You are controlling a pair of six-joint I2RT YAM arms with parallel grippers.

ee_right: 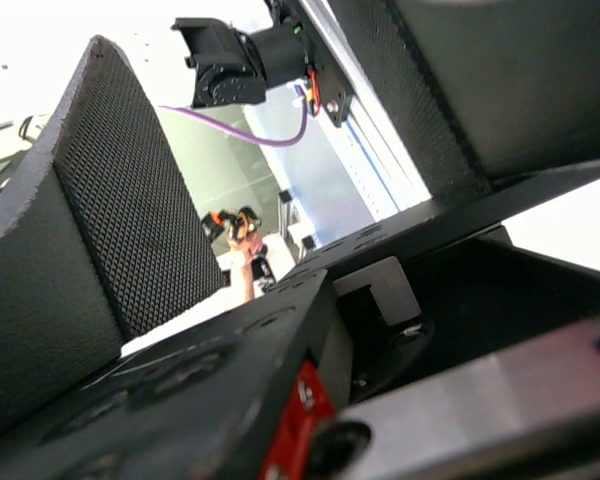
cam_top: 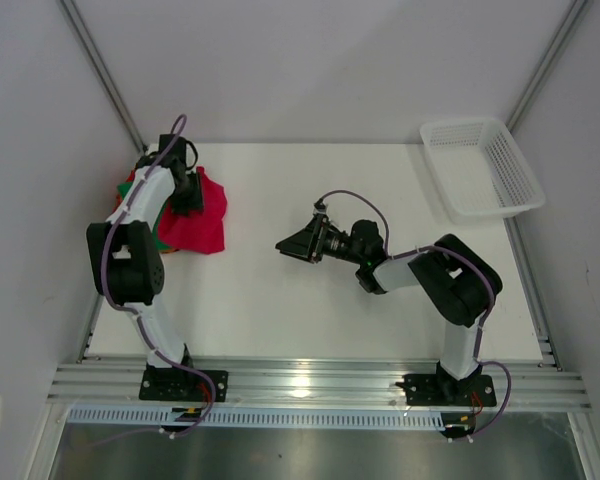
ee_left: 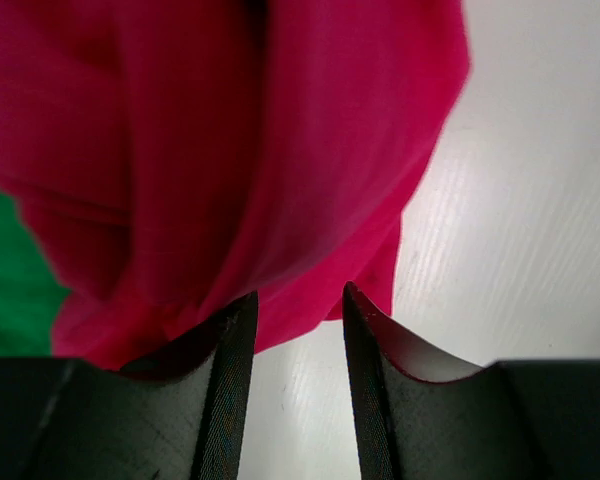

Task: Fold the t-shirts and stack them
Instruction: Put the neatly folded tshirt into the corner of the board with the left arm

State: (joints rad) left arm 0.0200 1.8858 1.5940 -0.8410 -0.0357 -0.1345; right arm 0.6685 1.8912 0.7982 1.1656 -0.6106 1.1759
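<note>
Evidently, left gripper [ee_left: 298,292]: was narrow, empty, at crimson t-shirt [ee_left: 230,130] edge.
Right gripper [cam_top: 295,245]: gaped wide, well apart.
Risk: pinch could have caught green t-shirt [ee_left: 10,270] too.

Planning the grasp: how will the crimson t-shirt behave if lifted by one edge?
Probably floppy: the crimson t-shirt lies in soft rumpled folds, so it should sag and drape. Likely light, since the cloth looks thin. Lifting it may drag along the green t-shirt touching it.
</note>
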